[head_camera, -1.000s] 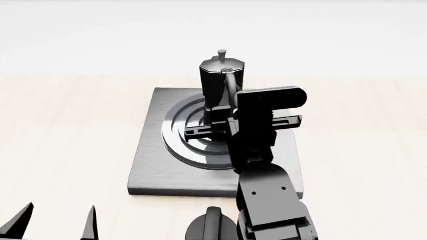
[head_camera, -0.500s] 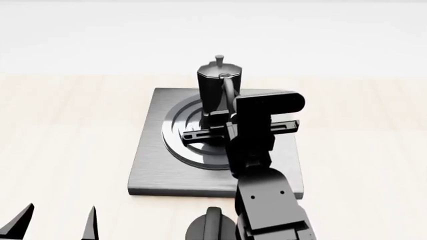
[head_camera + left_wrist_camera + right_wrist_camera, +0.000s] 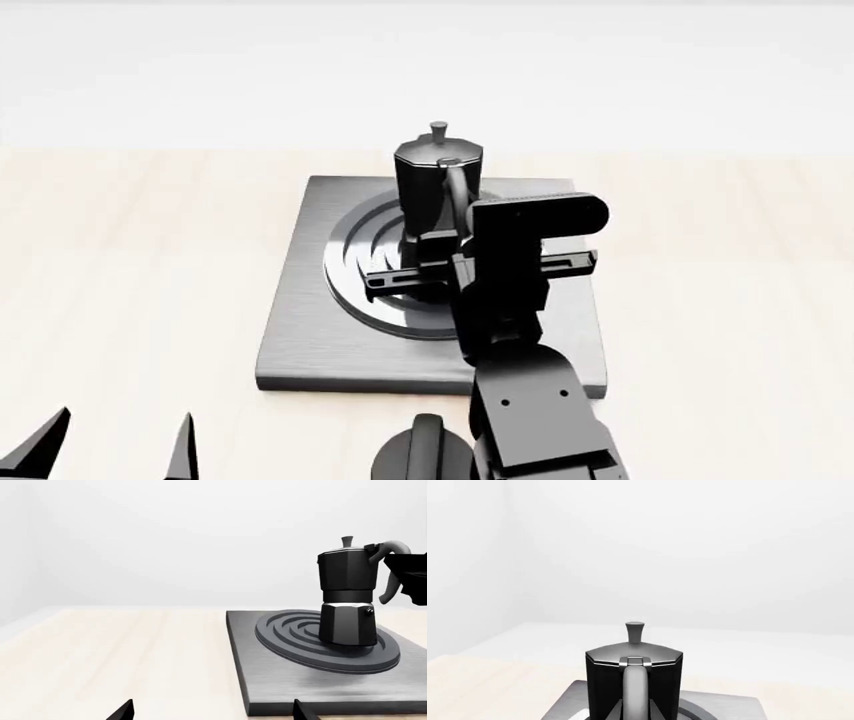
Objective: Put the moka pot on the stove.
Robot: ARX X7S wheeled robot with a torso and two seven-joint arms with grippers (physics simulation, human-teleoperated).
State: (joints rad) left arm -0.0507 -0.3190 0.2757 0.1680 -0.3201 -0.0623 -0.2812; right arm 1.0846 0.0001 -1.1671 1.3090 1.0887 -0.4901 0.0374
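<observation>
Down comes the moka pot (image 3: 438, 180) a touch since a second ago, and the right gripper (image 3: 447, 262) has drawn back toward the lower part of the head view, its crossbar now lower over the rings. Upright, the pot stands on the raised concentric rings of the stove (image 3: 304, 330), its base resting on the ring plate right of centre in the left wrist view (image 3: 347, 600). Its curved handle faces the right gripper, whose dark edge sits just beside the handle at that view's right margin. Whether the right jaws grip the handle or have let go cannot be told; the arm hides them. From the right wrist, the pot (image 3: 635, 680) fills the lower centre, knob up. At lower left of the head view, the left gripper (image 3: 114, 450) shows two spread fingertips holding nothing, above the pale worktop (image 3: 134, 260).
</observation>
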